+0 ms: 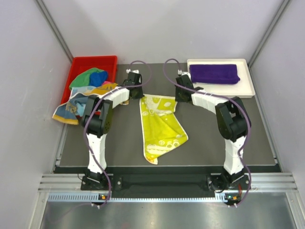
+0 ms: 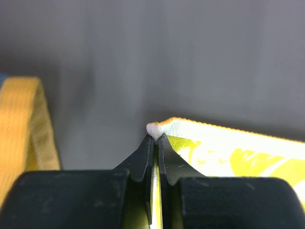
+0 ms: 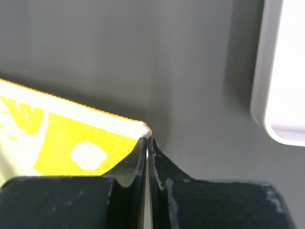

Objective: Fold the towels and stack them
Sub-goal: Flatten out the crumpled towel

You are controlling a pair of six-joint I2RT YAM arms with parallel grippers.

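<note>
Pinching corners of yellow towel [image 1: 159, 126], left gripper [image 2: 155, 138] and right gripper [image 3: 147, 140] clamped tight; purple towel [image 1: 214, 73] lay folded, others [image 1: 88, 78] waited at bin [image 1: 78, 64]

left gripper [image 2: 156, 139]: black jaws pinched on white-hemmed corner of yellow printed cloth towel [image 2: 224, 150] | orange woven cloth edge [image 2: 24, 119]: far left, apart | dark grey tabletop [image 2: 143, 57]: beneath

The overhead camera looked down from 6 o'clock over the table [image 1: 209, 143]; 2 close wrist cameras shared the far edge of the yellow towel [image 1: 159, 126].
</note>
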